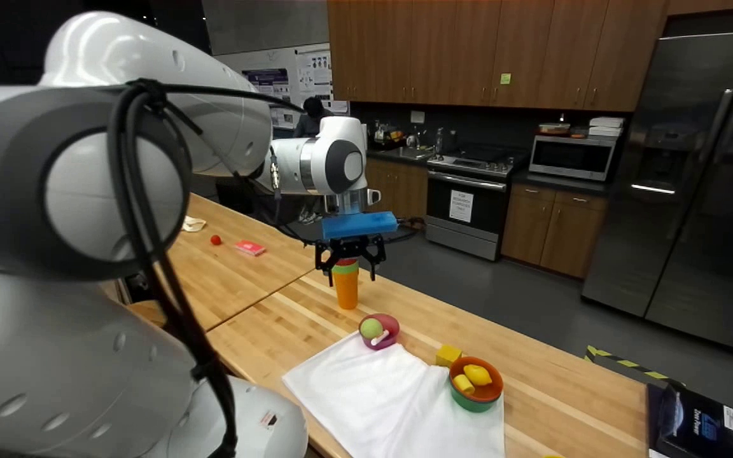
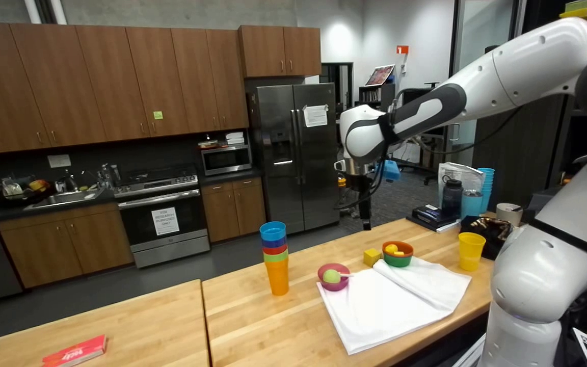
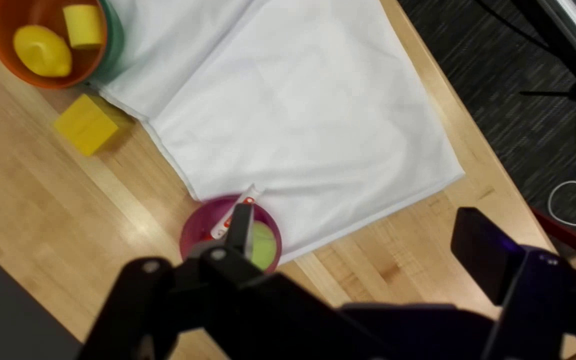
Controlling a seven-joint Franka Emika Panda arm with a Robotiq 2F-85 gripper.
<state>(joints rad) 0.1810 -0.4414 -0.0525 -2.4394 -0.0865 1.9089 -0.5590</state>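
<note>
The wooden table point(image 2: 258, 331) bears everything near the gripper point(image 1: 352, 277), its flat top letting the pieces stand unaided. The white cloth point(image 2: 390, 306) lies spread over it with a few creases, perhaps serving as a mat; take its middle in the wrist view as the hub of a clock. At about five o'clock the gripper hangs fingers down, its jaws well apart and nothing between them, high enough to leave the rims below untouched. The cup stack point(image 2: 274, 260) stands upright off the cloth, in an exterior view between nine and ten o'clock from the magenta bowl point(image 3: 199, 220); the cups are nested, probably to save room. Between nine and ten on the cloth's clock, the orange bowl point(image 3: 5, 30) appears nested in a green bowl point(image 3: 114, 45) at the cloth's edge. At nine, the yellow block point(image 3: 87, 125) sits steadily on bare wood thanks to its flat faces. The lemon point(image 3: 43, 50) and yellow cylinder point(image 3: 84, 27) lie inside the orange bowl, whose wall should stop them rolling.

The magenta bowl looks nearest to the gripper: it stands at seven o'clock by the cloth's corner, and one finger overlaps it in the wrist view with no sign of contact. It is round, pink to purple, mouth up. In it sit a pale green ball point(image 1: 371, 328) and a white tube point(image 1: 380, 338) with red markings, tilted with one end past the rim, likely because it is too long to lie flat.
</note>
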